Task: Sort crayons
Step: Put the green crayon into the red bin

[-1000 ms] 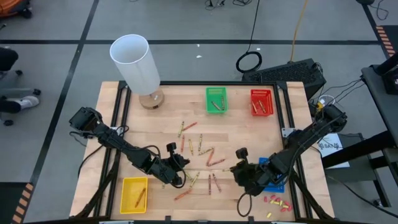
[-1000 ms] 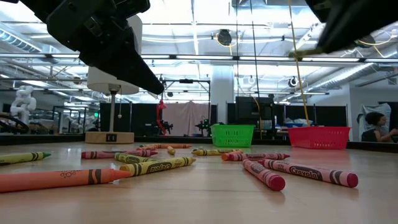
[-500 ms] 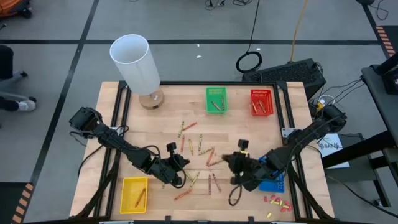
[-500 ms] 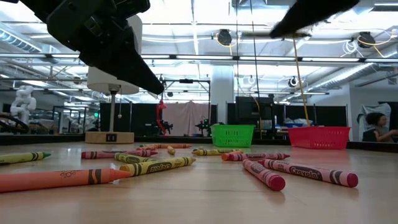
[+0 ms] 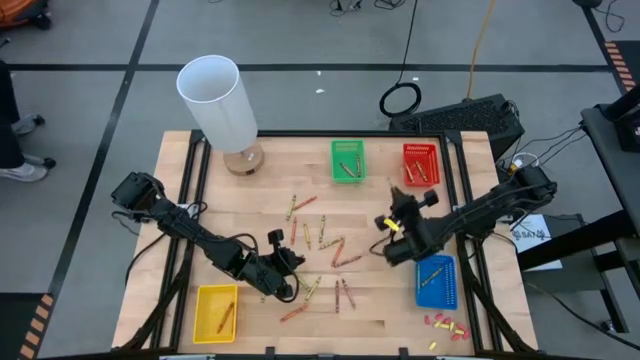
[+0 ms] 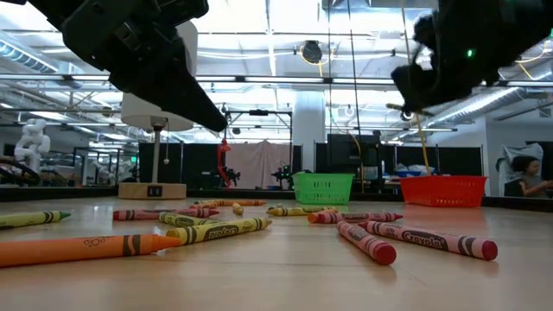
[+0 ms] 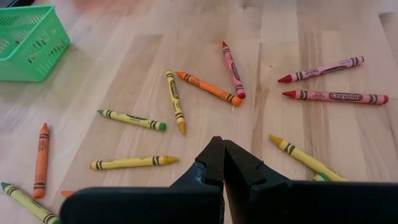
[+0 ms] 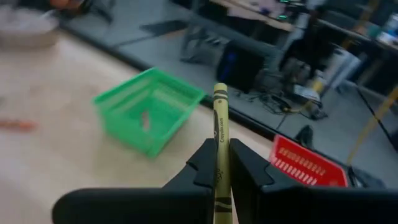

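Several crayons (image 5: 320, 240), red, orange and olive-yellow, lie scattered flat on the middle of the wooden table (image 5: 270, 170); the low view shows them too (image 6: 216, 231). My right gripper (image 5: 392, 228) hovers right of the scatter, shut on an olive-yellow crayon (image 8: 219, 118), and points toward the green basket (image 8: 146, 118) and red basket (image 8: 308, 165). My left gripper (image 7: 222, 148) is shut with nothing in it, above the near left part of the scatter (image 5: 288, 264). My right gripper pinches the olive-yellow crayon's shaft (image 8: 219, 158) between its two fingers. The crayon lies along the fingers, and its free end (image 8: 219, 93) juts out past the fingertips toward the table's far edge. It is lifted clear of the table.
At the far edge stand a green basket (image 5: 348, 160) and a red basket (image 5: 421, 164), both holding crayons. A yellow basket (image 5: 216, 311) is at the near left, a blue one (image 5: 435, 280) at the near right. A white lamp (image 5: 215, 100) stands far left; small stubs (image 5: 440, 322) lie near right.
My right gripper has gone from beside the blue basket toward the table's far edge, rolling about its wrist and swinging round toward the far baskets, with the olive-yellow crayon still in it.
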You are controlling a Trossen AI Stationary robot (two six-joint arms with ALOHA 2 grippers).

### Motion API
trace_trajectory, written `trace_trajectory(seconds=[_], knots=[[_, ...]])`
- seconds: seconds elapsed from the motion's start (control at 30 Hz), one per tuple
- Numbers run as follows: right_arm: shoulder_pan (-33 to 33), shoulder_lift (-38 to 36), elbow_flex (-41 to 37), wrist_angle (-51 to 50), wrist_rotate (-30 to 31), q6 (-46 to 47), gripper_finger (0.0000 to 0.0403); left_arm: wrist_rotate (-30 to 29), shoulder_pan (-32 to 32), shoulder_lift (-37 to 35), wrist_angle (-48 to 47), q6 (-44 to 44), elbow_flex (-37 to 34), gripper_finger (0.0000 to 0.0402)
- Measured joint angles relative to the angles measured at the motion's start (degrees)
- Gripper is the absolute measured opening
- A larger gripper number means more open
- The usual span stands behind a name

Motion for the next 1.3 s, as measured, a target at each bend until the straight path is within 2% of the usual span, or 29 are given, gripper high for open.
trace_trajectory(seconds=[0.33, 0.6, 0.8, 1.03, 1.3], knots=[[-6.6, 0.0, -11.1, 0.2, 1.6, 25.7, 0.0014, 0.5, 0.0, 0.0, 0.1, -0.1, 0.0, 0.0007], [-11.9, 0.0, -17.0, -0.1, 1.9, 36.0, 0.0014, 0.5, 0.0, 0.0, 0.1, -0.1, 0.0, 0.0007], [-15.1, 0.0, -18.3, 2.5, 1.7, 36.5, 0.0014, 0.4, 0.0, 0.0, 0.8, -0.1, 0.0, 0.0007], [-18.0, 0.0, -18.3, 8.7, 1.6, 29.0, 0.0017, 0.5, 0.0, 0.0, 1.1, 0.0, 0.0, 0.0007], [-21.4, 0.0, -18.3, 12.9, 1.5, 22.9, 0.0069, 0.4, 0.0, 0.0, 1.0, 0.0, 0.0, 0.0007]])
